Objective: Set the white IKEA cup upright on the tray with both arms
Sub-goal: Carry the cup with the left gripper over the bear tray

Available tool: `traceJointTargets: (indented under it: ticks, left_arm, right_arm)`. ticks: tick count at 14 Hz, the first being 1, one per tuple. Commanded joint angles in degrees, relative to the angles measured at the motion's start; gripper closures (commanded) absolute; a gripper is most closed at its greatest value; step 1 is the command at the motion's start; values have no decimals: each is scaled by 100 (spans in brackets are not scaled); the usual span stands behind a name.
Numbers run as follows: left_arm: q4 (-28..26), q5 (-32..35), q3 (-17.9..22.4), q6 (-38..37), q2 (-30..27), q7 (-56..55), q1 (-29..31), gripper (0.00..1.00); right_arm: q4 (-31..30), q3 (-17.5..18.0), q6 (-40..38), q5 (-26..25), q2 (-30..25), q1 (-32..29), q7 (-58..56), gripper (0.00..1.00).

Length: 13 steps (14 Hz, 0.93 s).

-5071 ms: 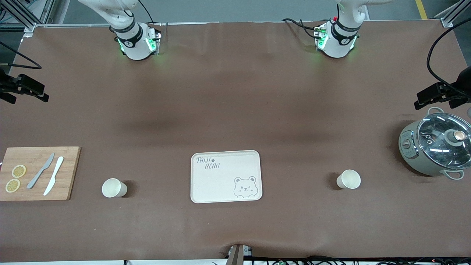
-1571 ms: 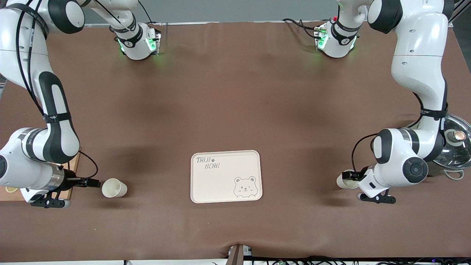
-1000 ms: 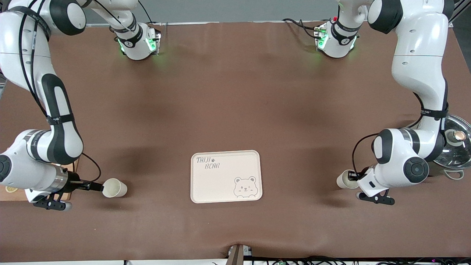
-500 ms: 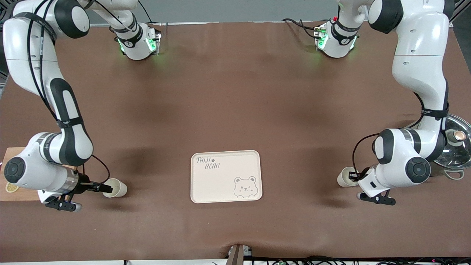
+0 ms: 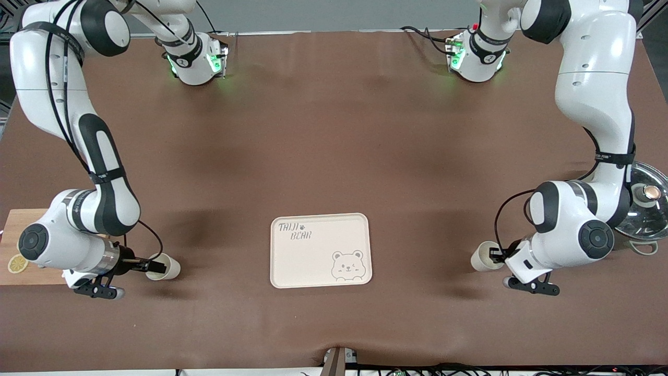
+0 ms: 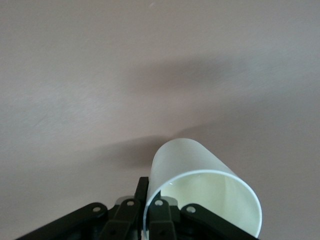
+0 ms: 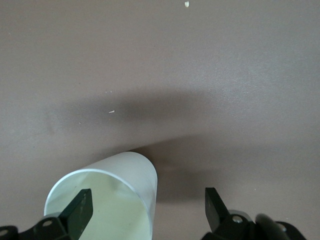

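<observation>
Two white cups stand upright on the brown table, one on each side of the cream bear tray point(image 5: 318, 261). The cup point(image 5: 481, 257) toward the left arm's end has its rim pinched by my left gripper point(image 5: 499, 254), which is shut on it. The left wrist view shows that cup point(image 6: 192, 160) with the left gripper point(image 6: 150, 195) holding one finger inside the wall and one outside. At the right arm's end, my right gripper point(image 5: 155, 267) stands open at the other cup point(image 5: 168, 266). In the right wrist view one finger point(image 7: 81, 209) is inside this cup point(image 7: 131, 170), the other beside it.
A wooden cutting board point(image 5: 28, 230) with a lemon slice point(image 5: 17, 263) lies at the right arm's end of the table, partly under that arm. A pot with a glass lid point(image 5: 647, 206) stands at the left arm's end, close to the left arm's elbow.
The left gripper has shut on its cup's rim, and that cup has shifted slightly toward the tray. The right gripper has slid forward, putting one finger into its cup's mouth.
</observation>
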Motion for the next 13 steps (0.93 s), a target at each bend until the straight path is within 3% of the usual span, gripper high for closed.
traceJointTargets:
  ticks: [1,10,13]
  left_arm:
    - [85,-102,-65,-35,-73,-440,-234,100]
    - [709,-120,-56,192,58,-2531,-1570,100]
    - [709,-251,-38,430,120,-3269,-2000,100]
  right_arm:
    - [-26,0,24,35,-28,2,27,40]
    - [-26,0,-11,35,-28,11,62,96]
    - [-17,0,-20,44,-36,20,27,100]
